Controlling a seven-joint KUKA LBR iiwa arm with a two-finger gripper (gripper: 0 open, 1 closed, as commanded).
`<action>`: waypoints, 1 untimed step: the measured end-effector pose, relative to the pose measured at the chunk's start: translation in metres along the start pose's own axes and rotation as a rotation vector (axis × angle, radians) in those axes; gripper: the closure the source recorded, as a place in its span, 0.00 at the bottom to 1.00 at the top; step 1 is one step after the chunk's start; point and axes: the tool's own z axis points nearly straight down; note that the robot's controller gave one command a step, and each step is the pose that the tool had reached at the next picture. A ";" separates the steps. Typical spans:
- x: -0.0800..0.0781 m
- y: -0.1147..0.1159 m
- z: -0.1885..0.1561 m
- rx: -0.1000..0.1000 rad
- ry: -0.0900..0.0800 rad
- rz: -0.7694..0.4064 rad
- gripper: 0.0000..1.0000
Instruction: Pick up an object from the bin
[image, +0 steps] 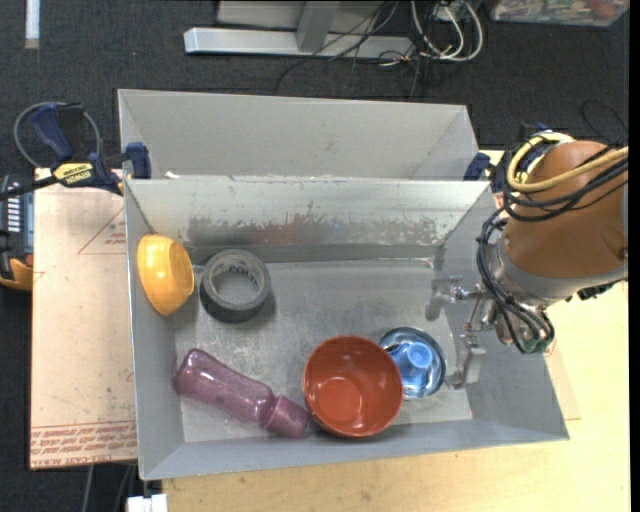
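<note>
My gripper (451, 340) is low at the right side of the bin, above the sloping right wall. Its two metal fingers stand wide apart, one fingertip (438, 304) toward the back and the other near the front, so it is open with nothing between them. Just left of the front finger lies a small blue, see-through round cup (414, 362), touching the rim of a red bowl (352, 387). The red bowl sits upright at the front middle of the bin floor.
A purple bottle (236, 392) lies on its side at the front left. A grey tape roll (236, 285) lies flat at the back left, next to a yellow bowl (165, 273) tipped against the left wall. The orange-covered arm hangs over the right rim.
</note>
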 end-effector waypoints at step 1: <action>0.000 0.008 0.017 0.002 -0.005 -0.029 0.00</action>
